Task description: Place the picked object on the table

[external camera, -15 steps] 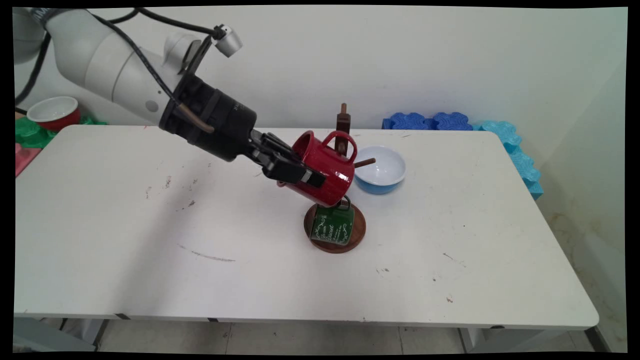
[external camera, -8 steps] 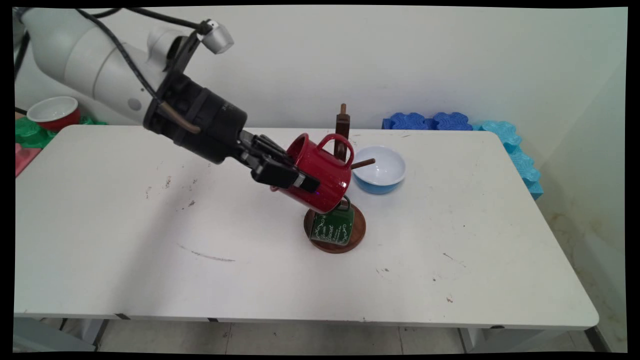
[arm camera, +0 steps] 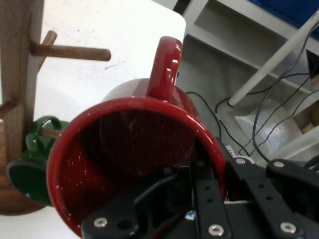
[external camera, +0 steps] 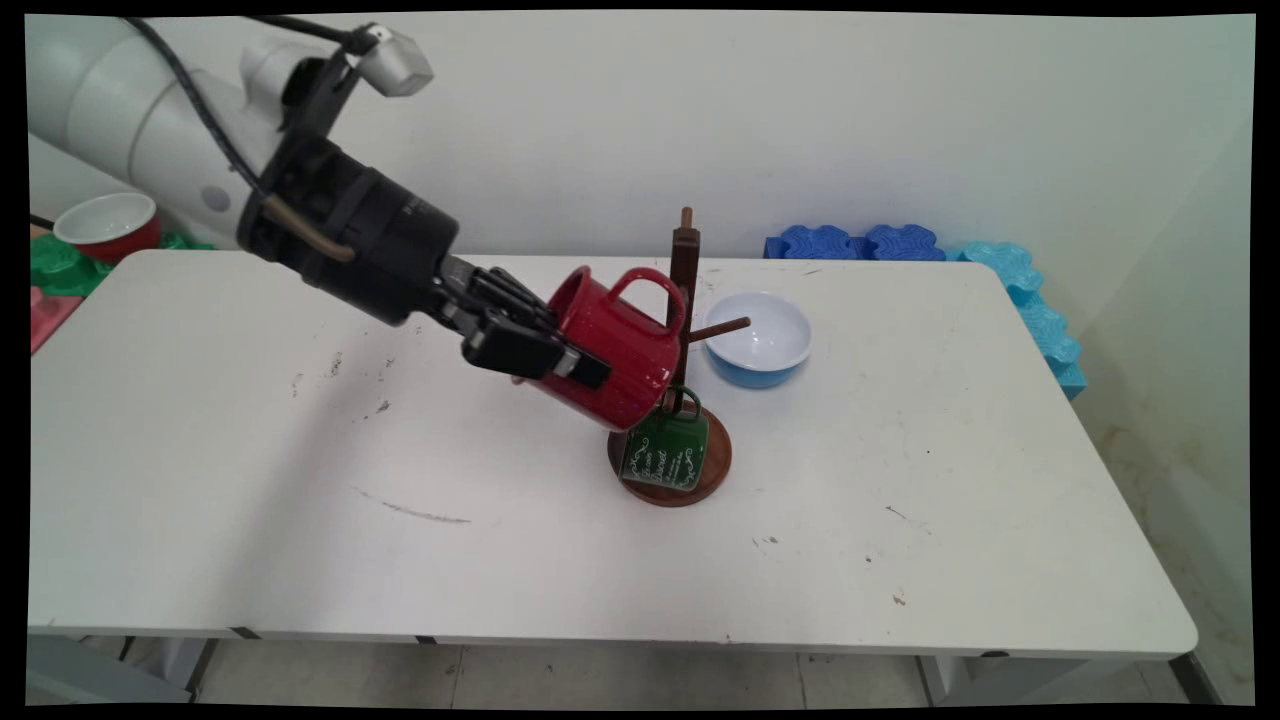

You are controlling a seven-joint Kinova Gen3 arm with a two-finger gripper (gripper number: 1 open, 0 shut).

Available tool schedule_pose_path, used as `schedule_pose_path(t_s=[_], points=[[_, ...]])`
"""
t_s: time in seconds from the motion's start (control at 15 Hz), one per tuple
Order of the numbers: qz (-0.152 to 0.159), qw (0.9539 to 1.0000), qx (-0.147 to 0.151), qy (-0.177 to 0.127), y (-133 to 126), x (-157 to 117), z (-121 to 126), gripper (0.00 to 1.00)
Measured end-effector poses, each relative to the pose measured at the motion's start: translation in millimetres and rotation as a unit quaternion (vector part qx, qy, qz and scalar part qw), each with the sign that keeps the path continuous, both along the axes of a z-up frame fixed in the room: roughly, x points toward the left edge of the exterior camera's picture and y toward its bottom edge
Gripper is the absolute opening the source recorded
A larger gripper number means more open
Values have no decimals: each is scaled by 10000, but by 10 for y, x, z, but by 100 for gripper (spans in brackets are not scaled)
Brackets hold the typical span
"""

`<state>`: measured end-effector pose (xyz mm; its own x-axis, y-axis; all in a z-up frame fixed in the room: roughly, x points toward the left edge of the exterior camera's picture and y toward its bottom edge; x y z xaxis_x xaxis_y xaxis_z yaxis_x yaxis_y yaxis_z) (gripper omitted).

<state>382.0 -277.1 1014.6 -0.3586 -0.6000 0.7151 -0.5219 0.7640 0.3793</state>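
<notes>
Tool (external camera: pixel 560 355) is clamped on the rim wall of a red mug (external camera: pixel 615 345), one finger inside, one outside; mug is held tilted, mouth toward the arm, handle up, clear of the surface (external camera: pixel 300 480). It hangs just left of the wooden mug tree (external camera: pixel 685 270), above a green mug (external camera: pixel 665 450) that hangs low on the tree over the round base. In hand view the mug's handle (arm camera: pixel 164 69) is near a bare peg (arm camera: pixel 70 51) but not on it. A blue bowl (external camera: pixel 760 345) sits just right of the tree.

To do this well, IMO: keep grip firm, since a rim-only hold lets a tilted mug swing. Move slow near the pegs, watch the red mug's bottom vs. the green one, w/ no bumps to the tree.
</notes>
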Motion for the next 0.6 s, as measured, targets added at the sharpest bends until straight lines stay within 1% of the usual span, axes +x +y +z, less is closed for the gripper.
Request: schedule_pose_path(t_s=[0.27,0.6], points=[[-37,9999,-88,-137,0,140,42,0],[-116,9987,-282,-401,-51,383,84,0]])
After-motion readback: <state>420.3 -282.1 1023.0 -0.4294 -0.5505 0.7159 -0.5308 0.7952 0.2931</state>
